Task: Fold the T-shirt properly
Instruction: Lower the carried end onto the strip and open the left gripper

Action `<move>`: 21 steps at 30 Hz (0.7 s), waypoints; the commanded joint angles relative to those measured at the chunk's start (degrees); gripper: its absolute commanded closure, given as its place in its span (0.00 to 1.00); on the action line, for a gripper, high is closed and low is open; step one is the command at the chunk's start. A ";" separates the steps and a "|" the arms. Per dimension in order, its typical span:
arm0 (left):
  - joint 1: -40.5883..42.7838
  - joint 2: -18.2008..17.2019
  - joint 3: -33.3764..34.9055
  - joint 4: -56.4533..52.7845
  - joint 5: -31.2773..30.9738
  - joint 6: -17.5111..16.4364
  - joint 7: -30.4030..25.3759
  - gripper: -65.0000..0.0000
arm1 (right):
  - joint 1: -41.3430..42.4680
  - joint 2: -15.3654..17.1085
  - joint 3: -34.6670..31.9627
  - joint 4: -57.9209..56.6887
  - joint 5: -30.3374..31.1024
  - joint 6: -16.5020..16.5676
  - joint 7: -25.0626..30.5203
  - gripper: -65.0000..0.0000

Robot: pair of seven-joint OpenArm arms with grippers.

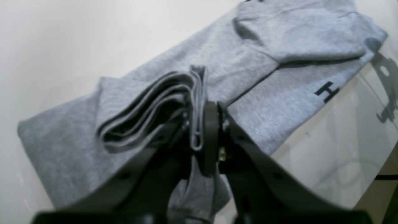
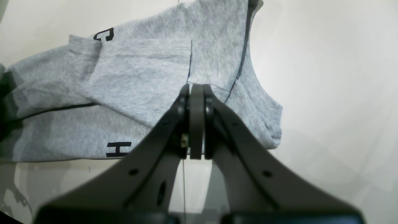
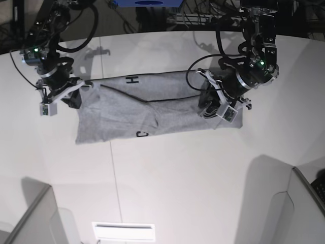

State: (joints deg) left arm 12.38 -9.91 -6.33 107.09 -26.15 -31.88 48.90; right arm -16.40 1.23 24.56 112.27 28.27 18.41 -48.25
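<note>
Black jaws of the left gripper (image 1: 199,130) are seen closed on a bunched, many-layered fold of the T-shirt (image 1: 248,74), the grey hem edges being pinched upright between the two pads. From that pinch the heather-grey cloth is spread away across the white table (image 1: 62,37), and a black letter H (image 1: 326,92) is shown near the cloth's edge, beside the table's seam. In the right wrist view, the right gripper (image 2: 196,90) is seen with its jaws pressed fully together at a stitched edge of the T-shirt; whether cloth is actually caught between the pads cannot be told. The same black H (image 2: 118,149) is seen on the shirt just left of that gripper, and a letter C (image 2: 105,34) lies further up the cloth. In the base view the T-shirt is laid as a long, partly folded band across the middle of the table, stretched between the two grippers, one at each end of the cloth.
</note>
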 commanded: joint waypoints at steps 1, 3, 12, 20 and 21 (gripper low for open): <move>-0.29 -0.33 0.04 1.09 -0.97 -0.25 -1.39 1.00 | 0.36 0.48 0.28 0.83 0.61 -0.26 1.26 1.00; -0.21 -0.33 0.04 1.09 -0.97 -0.25 -1.39 1.00 | 0.36 0.48 0.28 0.83 0.61 -0.26 1.26 1.00; -0.82 -0.24 1.98 1.09 -0.97 -0.25 -1.39 1.00 | 0.36 0.48 0.28 0.83 0.61 -0.26 1.26 1.00; -2.49 -0.33 8.66 0.65 -0.97 6.25 -1.56 1.00 | 0.27 0.48 0.28 0.83 0.61 -0.26 1.26 1.00; -2.58 -0.33 8.75 0.65 -0.97 6.25 -1.56 1.00 | 0.27 0.48 0.28 0.83 0.61 -0.26 1.26 1.00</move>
State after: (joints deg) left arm 10.33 -10.00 2.61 106.96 -26.22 -25.47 48.64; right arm -16.40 1.23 24.56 112.27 28.14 18.41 -48.23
